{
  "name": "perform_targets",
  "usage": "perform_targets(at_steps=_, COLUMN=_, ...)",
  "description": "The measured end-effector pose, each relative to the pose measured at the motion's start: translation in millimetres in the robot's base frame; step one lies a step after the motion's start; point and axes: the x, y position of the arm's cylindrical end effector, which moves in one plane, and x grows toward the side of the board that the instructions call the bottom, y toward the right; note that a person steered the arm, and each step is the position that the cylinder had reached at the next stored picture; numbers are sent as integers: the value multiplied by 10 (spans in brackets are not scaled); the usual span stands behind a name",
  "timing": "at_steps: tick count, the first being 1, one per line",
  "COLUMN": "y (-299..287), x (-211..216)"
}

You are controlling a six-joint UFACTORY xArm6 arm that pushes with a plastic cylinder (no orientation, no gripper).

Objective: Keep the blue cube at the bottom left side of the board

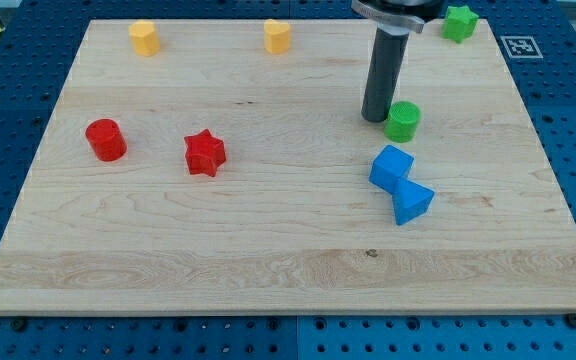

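blue cube point(392, 167): right of the board's middle, far from the bottom-left corner it must reach.
blue wedge point(412, 203): touching the cube's lower right, so it may drag along if the cube is pushed from that side.
my tip point(375, 118): above the cube, apart from it, just beside the green cylinder point(402, 121); it would likely need to come round to the cube's right.
pincer: none, only a bare rod.
red star point(205, 153), red cylinder point(106, 140): on the left, above the likely path.

The board point(268, 250) is pale, smooth-grained wood; the blue cube point(391, 168) looks like matt plastic.
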Motion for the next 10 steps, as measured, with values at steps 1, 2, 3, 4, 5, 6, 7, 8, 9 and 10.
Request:
perform_targets(at_steps=1, y=42, x=96)
perform_targets(at_steps=2, y=217, x=127)
perform_targets(at_steps=3, y=255, x=63)
perform_targets(at_steps=4, y=321, x=12)
perform_targets(at_steps=5, y=672, x=154)
perform_targets(at_steps=6, y=1056, x=210)
perform_targets(at_steps=7, y=1156, x=210)
perform_targets(at_steps=8, y=1164, x=255)
perform_targets(at_steps=9, y=1170, x=323)
perform_targets(at_steps=10, y=1170, x=323)
